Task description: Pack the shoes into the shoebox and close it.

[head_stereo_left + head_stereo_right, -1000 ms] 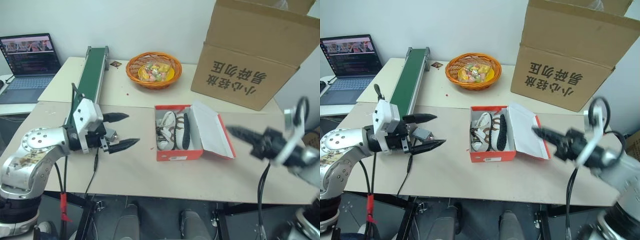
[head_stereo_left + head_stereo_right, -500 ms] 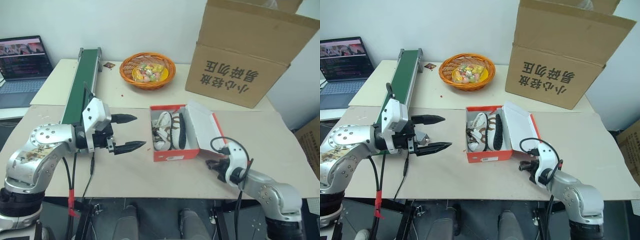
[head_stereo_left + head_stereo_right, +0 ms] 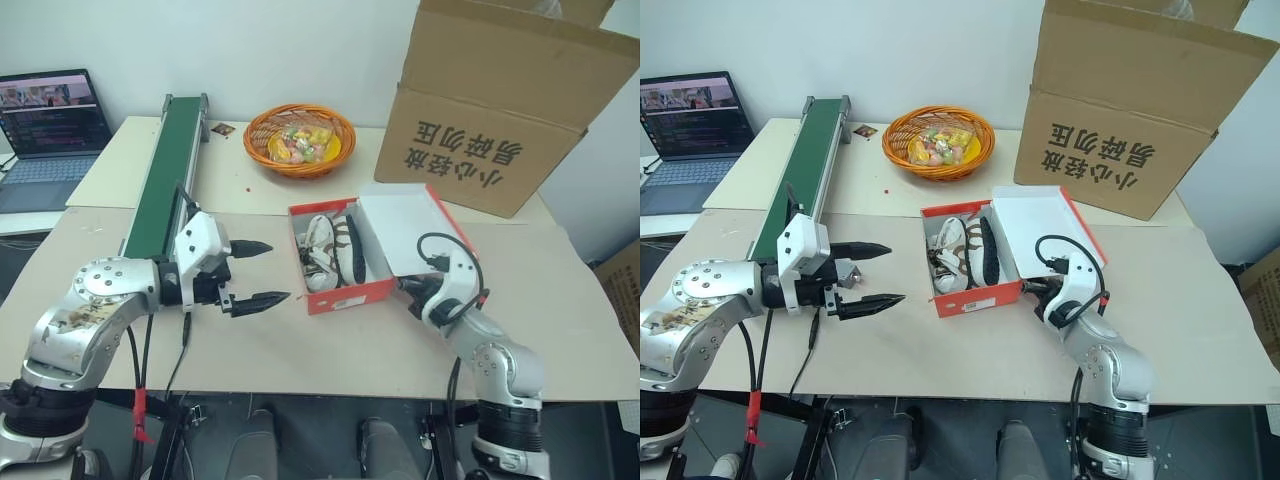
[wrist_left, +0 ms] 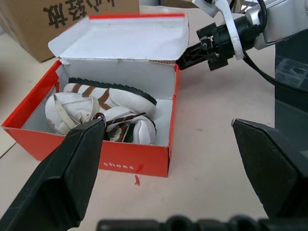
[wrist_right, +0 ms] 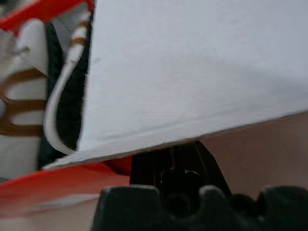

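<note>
Now the shoes are lying inside the shoebox, which is sitting near the middle of the worktop with its hinged lid standing open on the robot's right side, white inner face upward. So the packing looks done and the step in hand, as I judge it, is closing the lid.

The right tool is pointing in under the lid's free edge with its two fingers pressed together, gripping nothing; from its own wrist view the white lid is lying just above the closed fingertips. The left tool is hovering beside the box's left side, apart from it, with its fingers spread wide and empty.

To do this well, the closed right tool should be working as a wedge: sliding along the underside of the lid and lifting it about the hinge line, rather than pushing sideways into the red wall, which would likely skid the light box across the worktop. The left tool is well placed to be bracing the far wall against that. One shoe's dark sole is standing close to the hinge side, so the lid may be catching on it as it comes over; a slow sweep would be wiser.
</note>
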